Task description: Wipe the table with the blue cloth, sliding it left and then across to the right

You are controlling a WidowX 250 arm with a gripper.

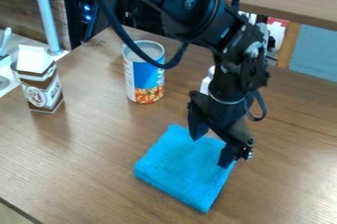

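Folded blue cloth (178,171) on near middle of surface (79,168); fingers (227,156) at its far right part, spread wide, empty. Looks like positioning for grasp; probably calls for closing on fabric.

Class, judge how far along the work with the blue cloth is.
Looks unfinished: the gripper is lined up over the blue cloth, which lies flat and seems folded. In hand: apparently nothing; its fingers stand apart. Remaining: probably closing on the cloth, then any moving.

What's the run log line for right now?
claw open | at folded blue cloth | can upright beyond cloth | carton upright, view's left
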